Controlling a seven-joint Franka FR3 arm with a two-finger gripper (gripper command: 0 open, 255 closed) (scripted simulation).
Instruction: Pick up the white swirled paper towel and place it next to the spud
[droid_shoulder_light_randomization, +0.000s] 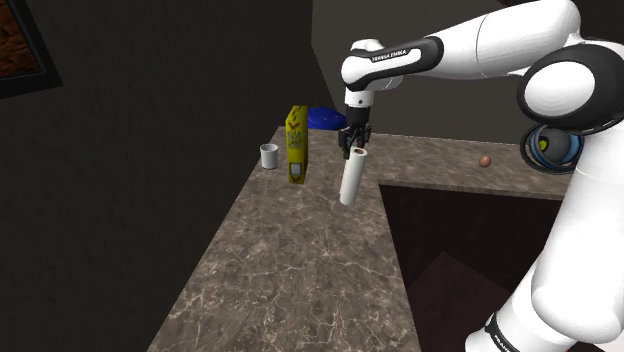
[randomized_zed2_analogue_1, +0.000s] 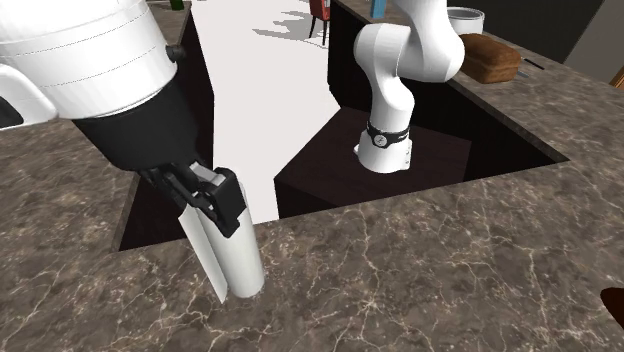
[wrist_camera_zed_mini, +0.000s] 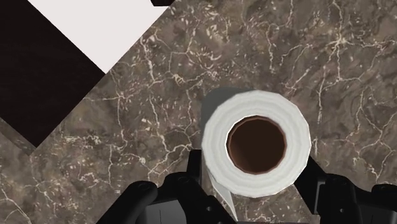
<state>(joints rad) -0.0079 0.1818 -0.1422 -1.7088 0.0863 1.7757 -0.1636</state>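
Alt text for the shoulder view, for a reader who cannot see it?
The black gripper clasps a white paper towel roll by its upper end, tilted over a brown marbled counter. Left of it stand a yellow carton and a small white cup; a small brown potato lies toward the view's right.

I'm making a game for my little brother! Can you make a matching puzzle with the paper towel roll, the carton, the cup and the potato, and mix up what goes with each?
Things:
1. paper towel roll
2. carton
3. cup
4. potato

Clues:
A. yellow
B. small and brown
C. clasped between the fingers
D. stands just beside the carton

Pairs: 1-C, 2-A, 3-D, 4-B
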